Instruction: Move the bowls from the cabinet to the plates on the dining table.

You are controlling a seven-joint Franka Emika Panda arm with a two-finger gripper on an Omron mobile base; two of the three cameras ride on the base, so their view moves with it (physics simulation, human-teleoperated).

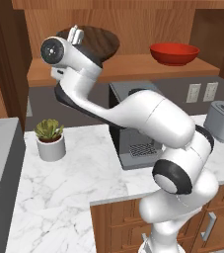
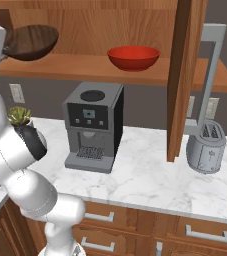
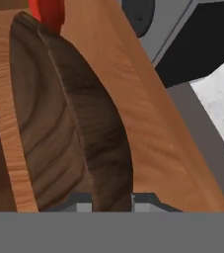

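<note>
Gripping: your gripper (image 3: 112, 200) is clenched on the rim of the dark wooden bowl (image 1: 101, 42).
Wooden bowl: held tilted just above the open cabinet's shelf (image 1: 133, 66), left end.
Red bowl (image 2: 133, 57): farther along your shelf, well apart, above the coffee machine (image 2: 92, 125).

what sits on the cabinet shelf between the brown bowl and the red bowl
Nothing: in the right base view the shelf is bare wood between the brown bowl and the red bowl.
</note>
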